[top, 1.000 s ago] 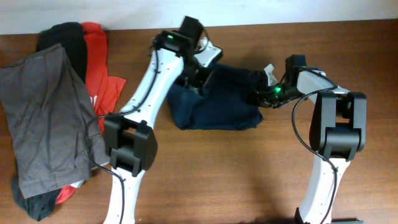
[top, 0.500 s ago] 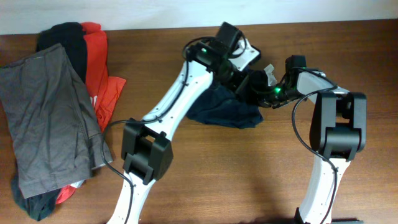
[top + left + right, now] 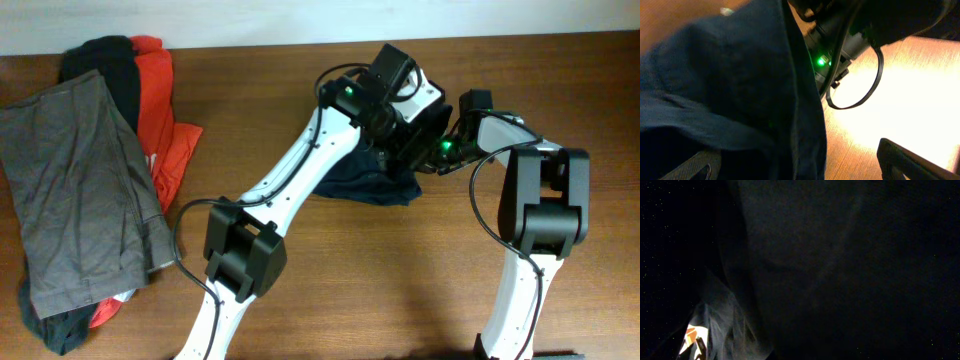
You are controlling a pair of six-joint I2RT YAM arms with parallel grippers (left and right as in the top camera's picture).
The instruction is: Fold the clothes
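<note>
1. The navy shorts [image 3: 365,185] lie bunched on the tabletop [image 3: 420,265] between the two arms. Their long axis runs roughly left to right, and the right end is tucked under both claws.
2. The left claw [image 3: 800,162] is held directly over that right end, so the cloth lies beneath it and spreads away toward the left arm's own base. Both claws are right at the shorts, the right one at the outer edge.
3. The left claw's fingers [image 3: 695,167] are seen set wide apart. Navy cloth lies loose between and below them, and nothing is pinched.
4. The right claw [image 3: 441,152] is closed. Its wrist view is filled with dark cloth, so an edge of the shorts is judged to be gripped.
5. The grey shorts [image 3: 70,190] and the red-orange top [image 3: 160,110] are piled well apart at the far left, nearer to the left arm.
</note>
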